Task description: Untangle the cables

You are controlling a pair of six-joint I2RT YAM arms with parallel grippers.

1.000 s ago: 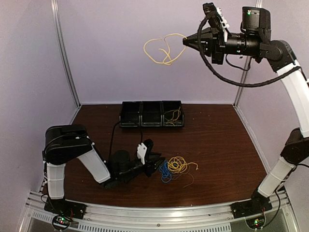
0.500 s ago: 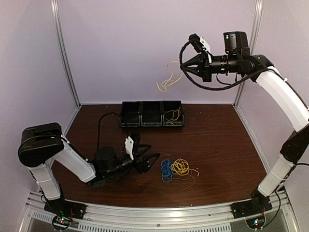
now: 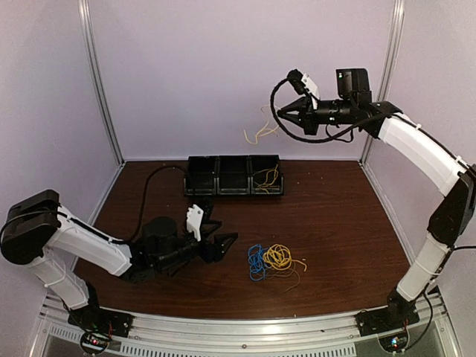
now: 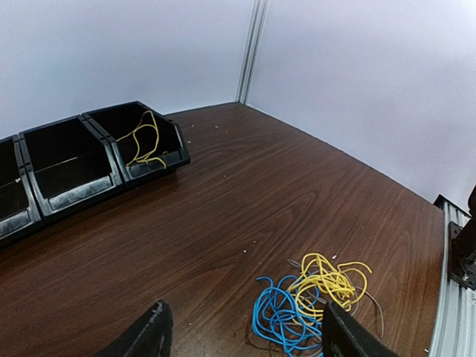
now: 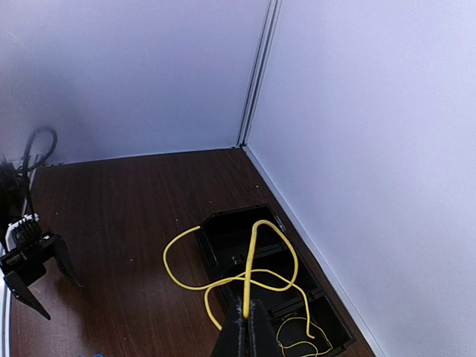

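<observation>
A tangle of cables lies on the table: a blue coil (image 3: 255, 262), a yellow coil (image 3: 277, 256) and thin dark strands (image 3: 294, 274). My left gripper (image 3: 223, 232) hovers just left of the tangle, open, with nothing between its fingers. In the left wrist view the blue coil (image 4: 286, 316) and the yellow coil (image 4: 327, 286) lie ahead of the left gripper (image 4: 245, 338), toward its right finger. My right gripper (image 3: 277, 112) is high above the bins, shut on a single yellow cable (image 3: 260, 128) that dangles in loops. The right wrist view shows that yellow cable (image 5: 253, 253) pinched in the right gripper (image 5: 246, 321).
A black three-compartment bin (image 3: 201, 178) stands at the back of the table, with a yellow cable (image 3: 266, 177) in its right compartment. The bin (image 4: 74, 175) is at the left in the left wrist view. Metal posts and purple walls enclose the table.
My left gripper has opened and drawn back to the left, away from the tangle. The right arm has come down with the yellow cable, now over the bins.
</observation>
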